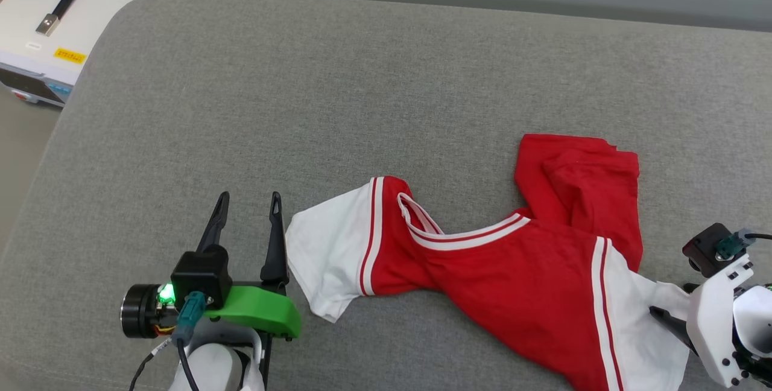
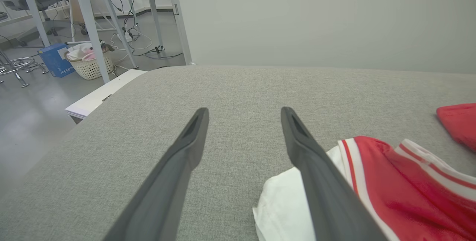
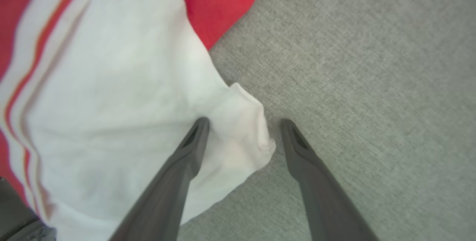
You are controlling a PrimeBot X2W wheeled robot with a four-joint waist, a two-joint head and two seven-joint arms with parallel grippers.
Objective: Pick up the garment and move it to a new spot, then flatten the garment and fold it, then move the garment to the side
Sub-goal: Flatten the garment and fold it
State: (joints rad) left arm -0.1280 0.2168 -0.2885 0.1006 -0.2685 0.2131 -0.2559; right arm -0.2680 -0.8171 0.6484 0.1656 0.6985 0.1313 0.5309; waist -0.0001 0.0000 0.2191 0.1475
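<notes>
Poising both open claws at the crumpled garment [image 1: 518, 270], sprawling on the grey counter [image 1: 301, 77].
Hovering the left claw [image 1: 249, 199] just beside the white sleeve at the garment's left end, fingers spread, gripping nothing; straddling the other white sleeve's edge with the right claw [image 3: 243, 122] — one finger over cloth, one over bare counter, not gripping.

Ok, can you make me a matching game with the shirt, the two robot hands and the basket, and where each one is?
Things: 1 garment; 2 left gripper; 3 right gripper; 4 basket.
Places: A on the floor; B open, over bare grey cushion beside the garment; C open, with a white sleeve corner between its fingers; D crumpled on the grey cushion.
Pairs: 1-D; 2-B; 3-C; 4-A.
</notes>
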